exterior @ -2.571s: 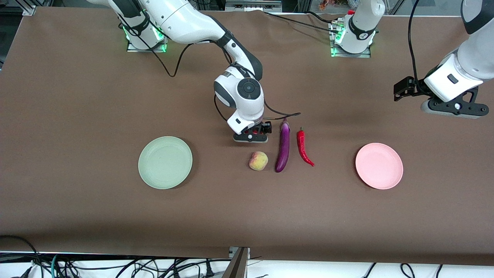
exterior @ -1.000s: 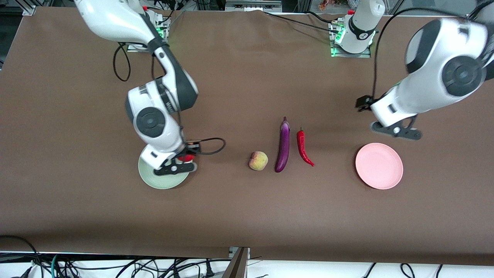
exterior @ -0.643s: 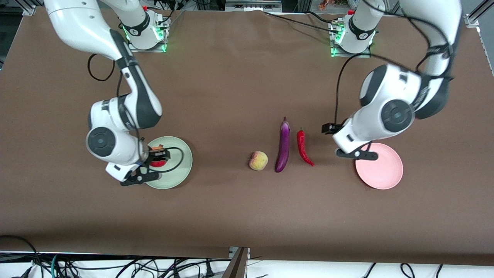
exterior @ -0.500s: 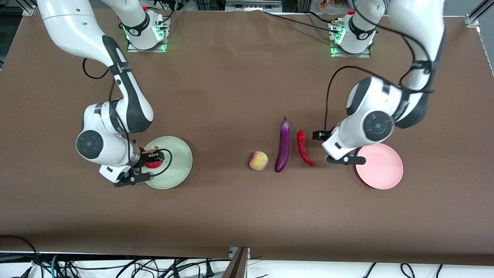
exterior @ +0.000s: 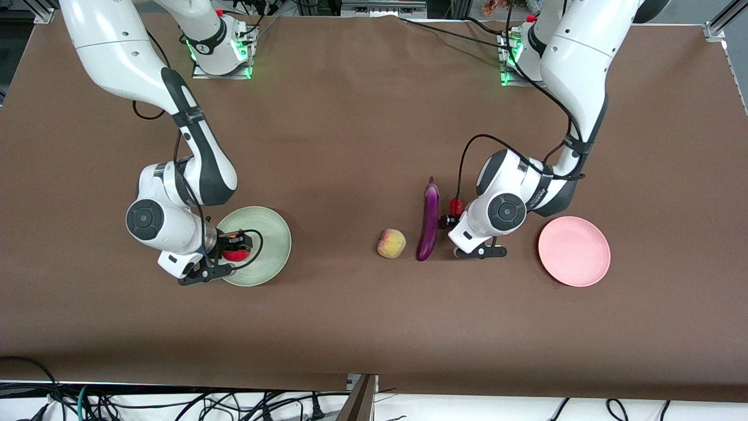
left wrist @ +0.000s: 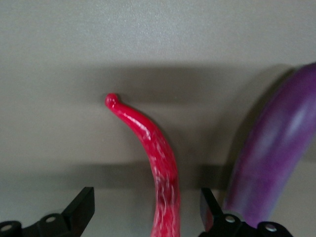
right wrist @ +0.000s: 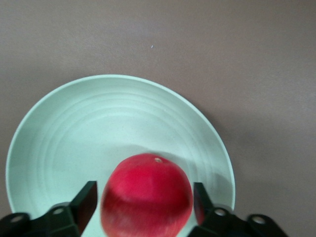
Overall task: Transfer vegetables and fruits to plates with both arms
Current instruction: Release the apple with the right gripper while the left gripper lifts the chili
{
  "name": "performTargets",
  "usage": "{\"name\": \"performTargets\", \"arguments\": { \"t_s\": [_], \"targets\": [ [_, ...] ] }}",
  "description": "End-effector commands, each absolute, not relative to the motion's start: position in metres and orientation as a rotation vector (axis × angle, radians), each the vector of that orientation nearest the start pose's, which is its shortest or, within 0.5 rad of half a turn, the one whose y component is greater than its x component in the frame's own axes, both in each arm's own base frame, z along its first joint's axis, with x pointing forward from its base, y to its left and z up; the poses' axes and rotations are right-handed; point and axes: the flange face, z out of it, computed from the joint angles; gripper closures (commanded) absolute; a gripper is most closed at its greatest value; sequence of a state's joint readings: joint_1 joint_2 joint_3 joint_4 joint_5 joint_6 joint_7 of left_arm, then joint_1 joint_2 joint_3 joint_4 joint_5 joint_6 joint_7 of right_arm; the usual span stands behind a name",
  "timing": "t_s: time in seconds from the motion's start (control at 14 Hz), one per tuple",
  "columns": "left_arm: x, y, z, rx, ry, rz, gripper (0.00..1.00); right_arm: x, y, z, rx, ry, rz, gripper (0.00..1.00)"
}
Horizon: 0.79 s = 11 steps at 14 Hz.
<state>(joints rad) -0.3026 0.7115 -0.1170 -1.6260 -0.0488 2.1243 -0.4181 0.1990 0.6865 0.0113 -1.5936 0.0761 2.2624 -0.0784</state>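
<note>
My right gripper point(exterior: 229, 258) is low over the pale green plate point(exterior: 272, 234). The round red fruit point(exterior: 236, 255) sits on the plate between its fingers. In the right wrist view the fruit point(right wrist: 146, 195) fills the space between the fingers point(right wrist: 90, 197), with a thin gap at each side, over the plate point(right wrist: 98, 123). My left gripper point(exterior: 470, 242) is down over the red chili point(exterior: 455, 206), open, with the chili point(left wrist: 154, 153) between its fingers. The purple eggplant point(exterior: 430, 219) lies beside it and shows in the left wrist view point(left wrist: 276, 163). The peach point(exterior: 391, 243) lies beside the eggplant. The pink plate point(exterior: 574, 251) is bare.
The brown table point(exterior: 374, 327) runs wide at all sides. The arm bases point(exterior: 221, 49) stand along its edge farthest from the front camera. Loose cables point(exterior: 175, 403) hang below the edge nearest to it.
My right gripper carried the red fruit from the table's middle to the green plate and lowered it. My left arm swung in from its end of the table and came down over the chili.
</note>
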Motion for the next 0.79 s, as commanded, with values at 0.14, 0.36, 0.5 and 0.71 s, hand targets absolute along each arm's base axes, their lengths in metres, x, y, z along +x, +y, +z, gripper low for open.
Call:
{"name": "performTargets", "arguments": {
  "t_s": [0.14,0.36,0.5,0.71],
  "targets": [
    [0.608,-0.266,0.186,-3.134,-0.078,0.382,0.7,0.682,0.144,0.257,-3.036,-0.351,0.001,0.01],
    [0.604,-0.271,0.179,-3.13,-0.067,0.393,0.71,0.692,0.155,0.291,-3.037,-0.283,0.056,0.01],
    [0.602,-0.275,0.178,-3.129,-0.062,0.396,0.73,0.696,0.169,0.319,-3.04,-0.182,0.102,0.01],
    [0.611,-0.267,0.194,-3.133,-0.052,0.379,0.93,0.688,0.221,0.336,-3.05,-0.032,0.107,0.01]
  ]
}}
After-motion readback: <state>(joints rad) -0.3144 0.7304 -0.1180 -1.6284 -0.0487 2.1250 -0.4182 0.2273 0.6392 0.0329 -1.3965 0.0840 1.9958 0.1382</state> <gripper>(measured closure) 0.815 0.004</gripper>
